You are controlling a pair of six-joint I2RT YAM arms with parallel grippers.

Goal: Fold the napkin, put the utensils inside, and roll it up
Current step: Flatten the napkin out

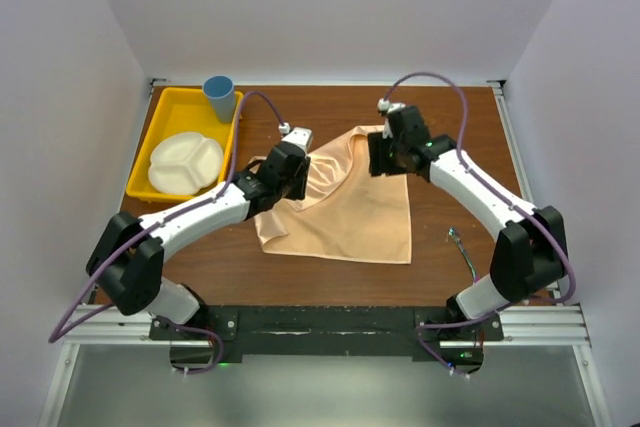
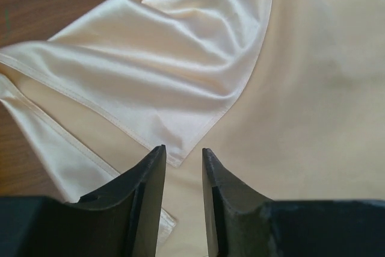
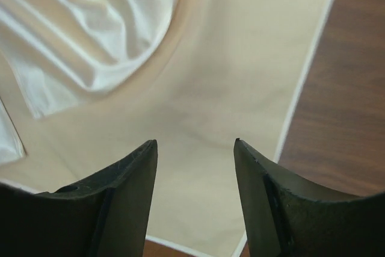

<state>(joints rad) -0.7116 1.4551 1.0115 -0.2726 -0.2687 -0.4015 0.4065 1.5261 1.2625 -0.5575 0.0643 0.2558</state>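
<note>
Two pincers hang empty with jaws apart, the left pincer (image 2: 183, 151) and right pincer (image 3: 195, 144), over the limp, likely slippery napkin (image 1: 350, 212), best pinched at a hemmed corner.

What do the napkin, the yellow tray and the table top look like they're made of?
Napkin: soft woven cloth, peach with a slight satin sheen; it drapes in folds and shows a stitched hem.
Yellow tray: probably moulded plastic, glossy, with a rounded rim.
Table: wood or wood-look laminate, brown with visible grain; I cannot tell which.
</note>
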